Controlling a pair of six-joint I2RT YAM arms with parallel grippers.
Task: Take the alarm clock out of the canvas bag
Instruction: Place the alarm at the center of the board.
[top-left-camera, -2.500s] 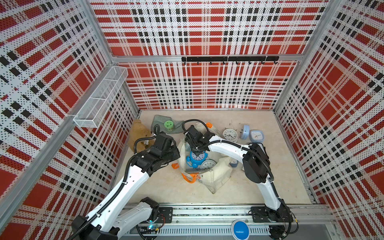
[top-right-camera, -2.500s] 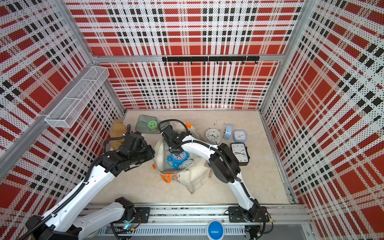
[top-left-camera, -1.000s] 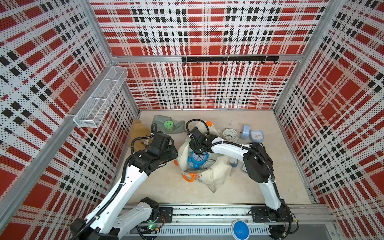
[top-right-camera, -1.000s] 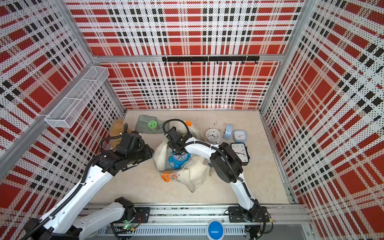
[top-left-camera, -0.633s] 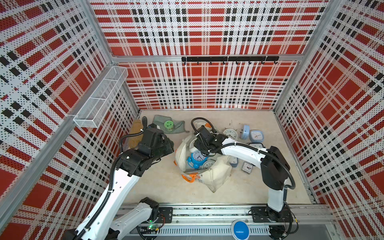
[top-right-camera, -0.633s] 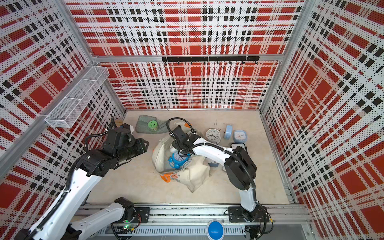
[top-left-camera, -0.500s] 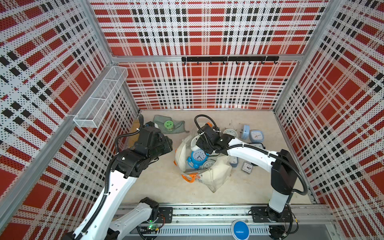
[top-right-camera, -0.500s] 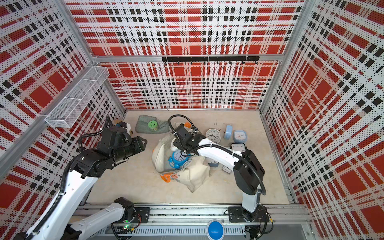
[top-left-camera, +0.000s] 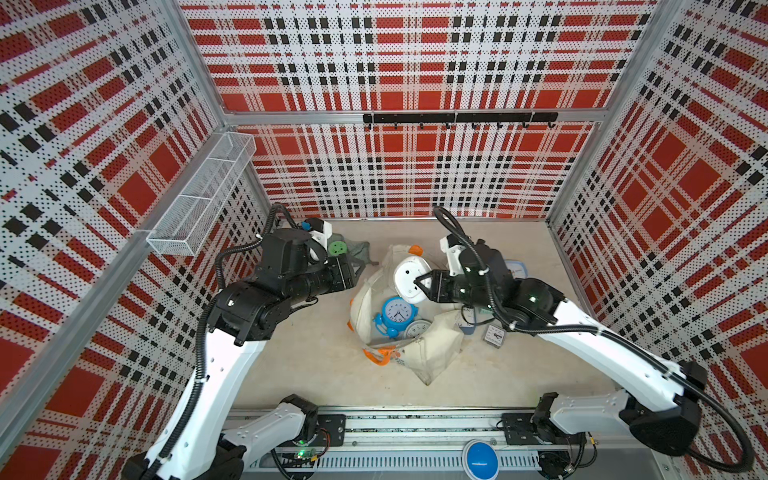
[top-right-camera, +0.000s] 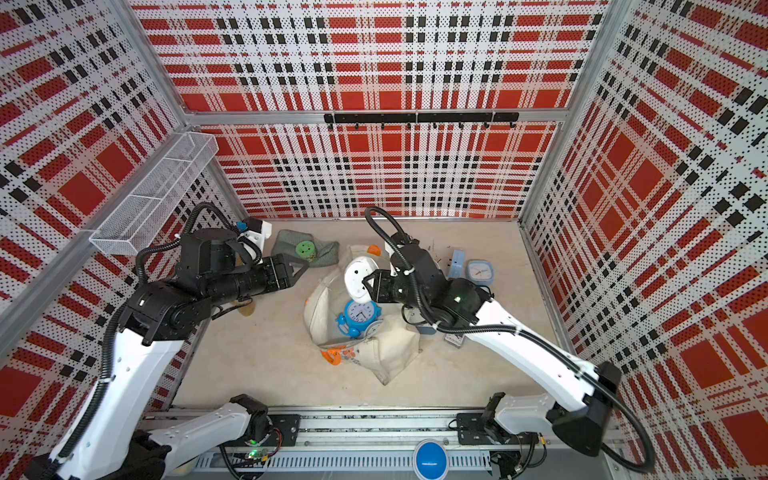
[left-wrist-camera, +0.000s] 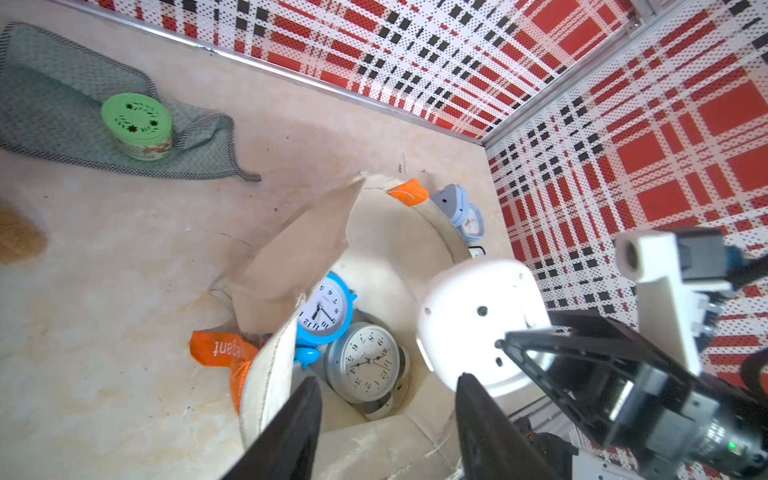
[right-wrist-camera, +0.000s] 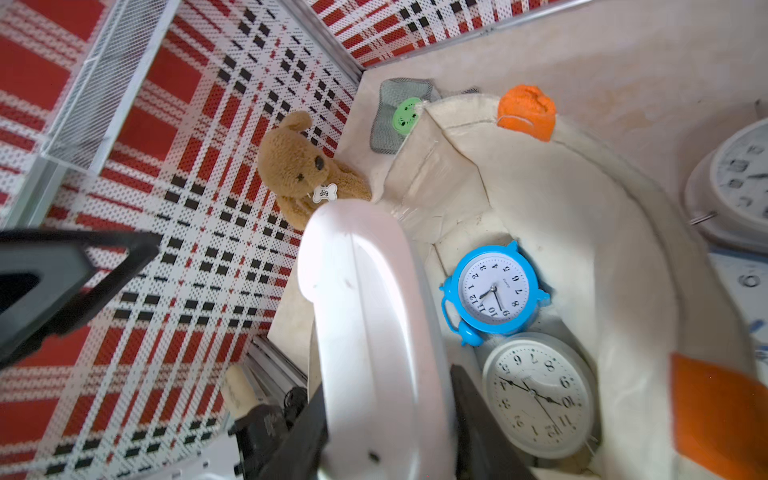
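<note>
Alarm clock (top-left-camera: 408, 276) risen above canvas bag (top-left-camera: 436, 353).

Bright even light, warped wide-angle edges

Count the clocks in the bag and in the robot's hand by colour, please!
Blue: 1, the blue alarm clock in the canvas bag.
White: 2, the white round clock in the bag, the white alarm clock in the right hand.
Total: 3.
</note>
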